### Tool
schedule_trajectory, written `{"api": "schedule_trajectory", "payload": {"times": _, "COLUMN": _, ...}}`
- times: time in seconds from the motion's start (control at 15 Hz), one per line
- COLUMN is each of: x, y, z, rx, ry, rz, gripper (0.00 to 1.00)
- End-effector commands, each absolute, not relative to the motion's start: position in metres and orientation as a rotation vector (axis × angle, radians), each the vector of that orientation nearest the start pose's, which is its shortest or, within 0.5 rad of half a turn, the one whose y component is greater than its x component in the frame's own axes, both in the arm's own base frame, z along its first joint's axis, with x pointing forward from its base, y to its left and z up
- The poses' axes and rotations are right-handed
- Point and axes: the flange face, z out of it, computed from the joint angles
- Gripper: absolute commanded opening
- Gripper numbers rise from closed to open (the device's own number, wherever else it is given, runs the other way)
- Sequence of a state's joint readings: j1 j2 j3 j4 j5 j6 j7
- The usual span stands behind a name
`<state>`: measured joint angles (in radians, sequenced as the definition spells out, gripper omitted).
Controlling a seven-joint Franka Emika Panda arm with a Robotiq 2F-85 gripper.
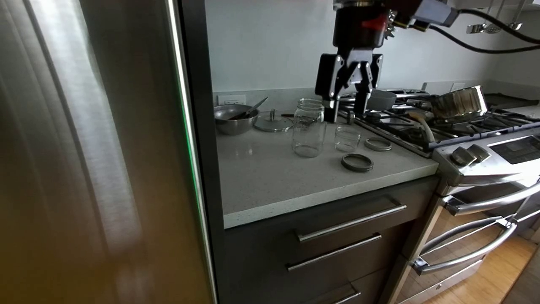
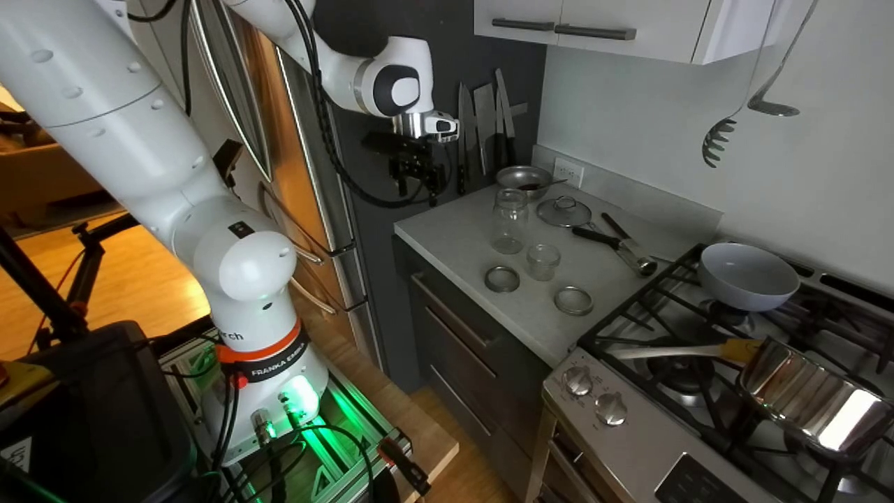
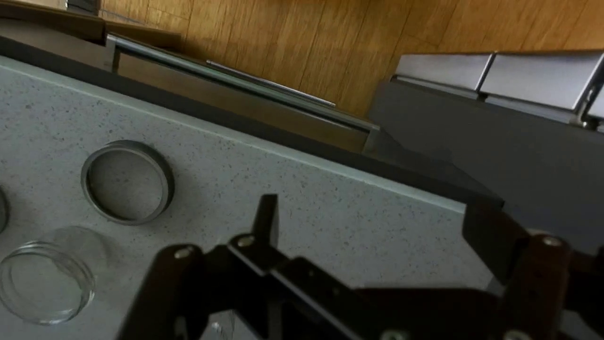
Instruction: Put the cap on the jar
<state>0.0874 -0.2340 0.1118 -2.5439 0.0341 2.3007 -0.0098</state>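
Observation:
Two similar dark round caps, seen as rings with a paler centre, lie flat on the counter. The nearer cap [image 1: 357, 168] is by the counter's front edge; it also shows in an exterior view [image 2: 501, 290] and the wrist view [image 3: 167, 182]. The tall clear glass jar [image 1: 309, 135] stands upright and uncapped behind it, also in an exterior view [image 2: 509, 227]. In the wrist view, only a sliver of the tall jar shows beneath the gripper linkage. My gripper [image 1: 345, 112] is open and empty above the counter, pointing down; it also shows in an exterior view [image 2: 418, 190] and the wrist view [image 3: 373, 212].
A short glass jar [image 2: 543, 263] and the second cap [image 2: 573, 312] sit beside the tall jar. A metal bowl [image 1: 234, 126], a glass pot lid [image 1: 273, 122] and utensils [image 2: 614, 241] lie behind. The stove [image 1: 422, 126] and the fridge side [image 1: 198, 126] flank the counter.

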Motion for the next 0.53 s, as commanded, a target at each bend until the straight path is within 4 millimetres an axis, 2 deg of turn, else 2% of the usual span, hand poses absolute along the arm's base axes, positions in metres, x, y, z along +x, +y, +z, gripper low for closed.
{"api": "schedule_trajectory", "payload": {"times": 0.0, "x": 0.407, "y": 0.054, "z": 0.320, "rx": -3.111, "ry": -0.370, "rz": 0.110, "gripper": 1.00}}
{"api": "schedule_trajectory", "payload": {"times": 0.33, "x": 0.391, "y": 0.007, "z": 0.293, "rx": -3.070, "ry": -0.388, "rz": 0.118, "gripper": 1.00}}
{"api": "schedule_trajectory", "payload": {"times": 0.4, "x": 0.399, "y": 0.021, "z": 0.302, "rx": -3.083, "ry": -0.381, "rz": 0.143, "gripper": 1.00}}
{"api": "schedule_trajectory", "payload": {"times": 0.47, "x": 0.397, "y": 0.015, "z": 0.300, "rx": -3.081, "ry": -0.373, "rz": 0.144, "gripper": 1.00}}
